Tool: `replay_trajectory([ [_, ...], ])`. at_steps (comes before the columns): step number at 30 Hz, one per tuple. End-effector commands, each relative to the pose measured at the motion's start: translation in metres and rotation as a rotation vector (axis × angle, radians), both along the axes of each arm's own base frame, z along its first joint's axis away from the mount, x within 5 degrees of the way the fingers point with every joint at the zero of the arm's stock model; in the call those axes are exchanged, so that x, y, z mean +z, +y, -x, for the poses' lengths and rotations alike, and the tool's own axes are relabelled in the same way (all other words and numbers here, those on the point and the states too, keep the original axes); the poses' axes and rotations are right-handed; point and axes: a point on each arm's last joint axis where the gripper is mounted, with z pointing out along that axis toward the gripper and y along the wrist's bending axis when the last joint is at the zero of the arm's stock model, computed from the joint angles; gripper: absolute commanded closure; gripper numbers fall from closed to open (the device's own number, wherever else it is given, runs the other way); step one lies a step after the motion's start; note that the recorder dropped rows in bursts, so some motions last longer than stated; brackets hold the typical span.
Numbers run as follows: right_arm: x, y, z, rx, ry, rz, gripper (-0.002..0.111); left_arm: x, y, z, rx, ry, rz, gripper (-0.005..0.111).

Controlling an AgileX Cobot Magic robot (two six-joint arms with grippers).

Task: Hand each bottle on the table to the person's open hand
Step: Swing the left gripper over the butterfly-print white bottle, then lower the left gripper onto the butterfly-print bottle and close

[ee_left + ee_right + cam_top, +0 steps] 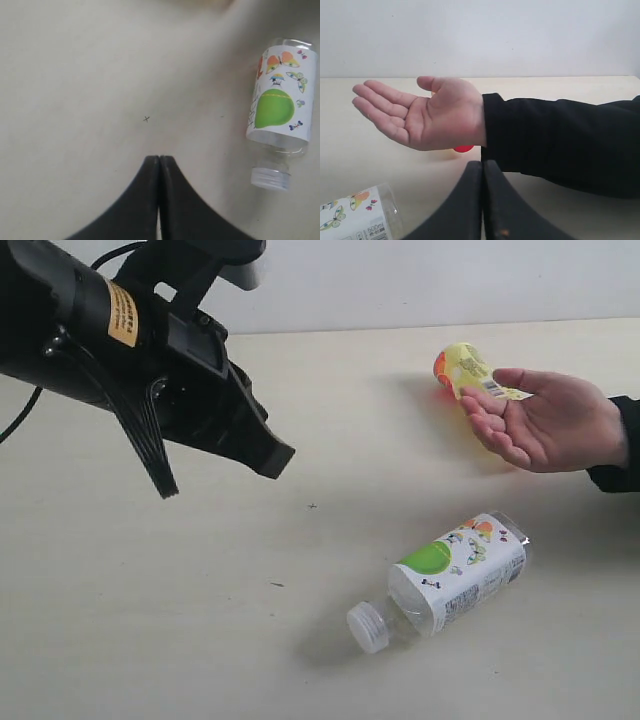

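Pale worktop (150, 640): the wide bottle (462, 575) lies on its side, apart from the open hand (548, 425). My left end effector (278, 458), closed and empty, hovers beyond the bottle's cap end; my right end effector (481, 166) is closed too.

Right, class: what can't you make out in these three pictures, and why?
1. Yellow bottle: exterior view, one end hidden by the hand; whether they touch is unclear.
2. Butterfly bottle: right wrist view, cut off by the picture edge.
3. Its label print: exterior view, too small to read.
4. Right gripper: missing from the exterior view, beyond its edge.
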Motion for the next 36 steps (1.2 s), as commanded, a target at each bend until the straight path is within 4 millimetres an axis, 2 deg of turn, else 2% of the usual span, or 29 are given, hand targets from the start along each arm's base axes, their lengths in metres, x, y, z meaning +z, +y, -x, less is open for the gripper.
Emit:
replay_trajectory([
  [1, -0.001, 0.0, 0.0, -0.006, -0.003, 0.001, 0.108, 0.001, 0.004, 0.001, 0.007, 0.003, -0.019, 0.107],
  [11, -0.001, 0.0, 0.0, -0.006, -0.003, 0.001, 0.108, -0.01, 0.016, 0.012, 0.005, 0.052, -0.083, 0.107],
  [17, -0.001, 0.0, 0.0, -0.006, -0.003, 0.001, 0.108, -0.008, 0.014, 0.01, -0.002, 0.064, -0.09, 0.107],
  [20, -0.001, 0.0, 0.0, -0.006, -0.003, 0.001, 0.108, -0.002, 0.004, 0.007, -0.027, 0.121, -0.114, 0.107],
  [24, -0.001, 0.0, 0.0, -0.006, -0.003, 0.001, 0.108, 0.003, -0.025, -0.004, -0.098, 0.211, -0.075, 0.104],
  [29, -0.001, 0.0, 0.0, -0.006, -0.003, 0.001, 0.108, -0.008, -0.075, -0.005, -0.336, 0.307, -0.097, 0.075],
  [34, -0.001, 0.0, 0.0, -0.006, -0.003, 0.001, 0.108, -0.029, -0.121, -0.005, -0.426, 0.271, -0.179, 0.033],
  [36, -0.001, 0.0, 0.0, -0.006, -0.003, 0.001, 0.108, -0.038, -0.136, -0.006, -0.448, 0.258, -0.2, 0.024],
])
